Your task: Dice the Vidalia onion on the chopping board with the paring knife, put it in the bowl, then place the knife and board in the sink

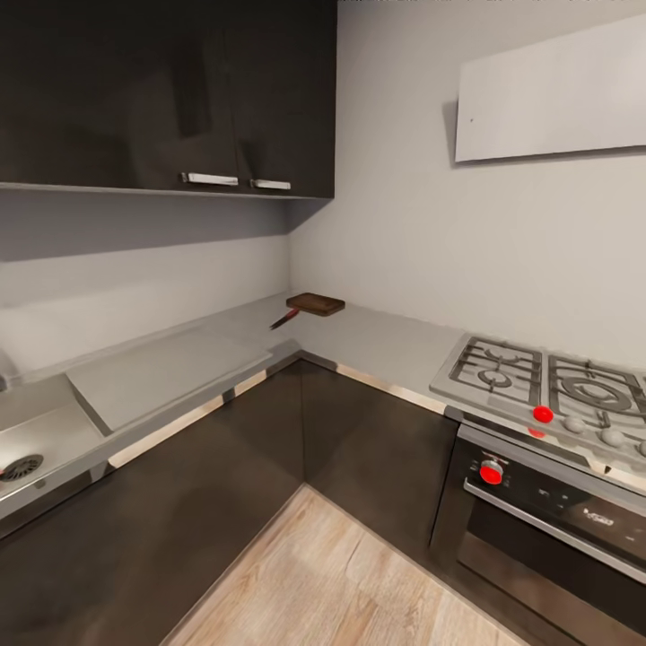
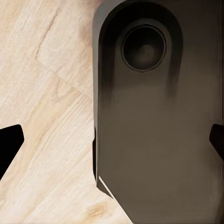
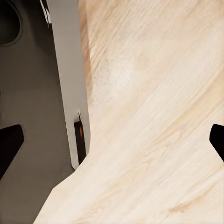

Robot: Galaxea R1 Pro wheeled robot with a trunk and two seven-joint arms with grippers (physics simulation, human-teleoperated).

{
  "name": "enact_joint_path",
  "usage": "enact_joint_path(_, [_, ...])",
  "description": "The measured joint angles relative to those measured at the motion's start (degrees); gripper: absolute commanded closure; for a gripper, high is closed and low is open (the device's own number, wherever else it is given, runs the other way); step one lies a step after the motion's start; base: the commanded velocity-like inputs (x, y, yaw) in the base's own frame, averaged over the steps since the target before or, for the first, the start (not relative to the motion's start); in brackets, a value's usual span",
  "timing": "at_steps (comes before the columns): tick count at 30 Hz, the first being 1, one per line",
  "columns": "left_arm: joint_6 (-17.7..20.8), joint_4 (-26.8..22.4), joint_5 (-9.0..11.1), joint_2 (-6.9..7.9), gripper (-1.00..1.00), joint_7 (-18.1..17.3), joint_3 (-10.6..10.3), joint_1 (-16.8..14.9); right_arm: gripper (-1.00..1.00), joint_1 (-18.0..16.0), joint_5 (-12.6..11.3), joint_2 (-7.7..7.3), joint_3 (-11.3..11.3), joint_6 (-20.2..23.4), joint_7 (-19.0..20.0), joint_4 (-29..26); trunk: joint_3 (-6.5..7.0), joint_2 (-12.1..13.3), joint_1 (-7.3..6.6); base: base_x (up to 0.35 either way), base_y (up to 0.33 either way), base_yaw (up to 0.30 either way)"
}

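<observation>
The dark brown chopping board [image 1: 316,303] lies in the far corner of the grey countertop [image 1: 377,345]. The paring knife [image 1: 285,318], with a red handle, rests just beside the board. At the left edge, the steel sink [image 1: 40,440] shows its round drain and flat drainboard [image 1: 161,372]. The Vidalia onion and the bowl are out of view. My left gripper [image 2: 112,144] hangs open over the wood floor and the robot's dark base. My right gripper [image 3: 112,144] is open too, its fingertips [image 3: 9,142] wide apart above the floor.
A gas hob [image 1: 547,386] with red knobs sits over an oven [image 1: 538,520] at the right. Glossy black upper cabinets [image 1: 170,90] hang at the left, and a pale hood panel [image 1: 552,90] is on the right wall. Light wood floor [image 1: 359,583] runs between the cabinet runs.
</observation>
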Motion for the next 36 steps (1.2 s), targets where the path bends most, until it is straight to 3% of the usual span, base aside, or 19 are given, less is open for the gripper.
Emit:
enact_joint_path(15, [0.11,-0.05,0.00,-0.16,-1.00,0.20,0.00,0.00,-1.00,0.00,0.00,0.55,0.00,0.00,0.00,0.00,2.51,5.60,-3.07,0.004,0.000,0.000])
enact_joint_path(36, [0.29,0.01,0.00,-0.47,-1.00,0.23,-0.01,0.00,-1.00,0.00,0.00,0.57,0.00,0.00,0.00,0.00,6.28,14.02,-7.72,0.306,0.000,0.000])
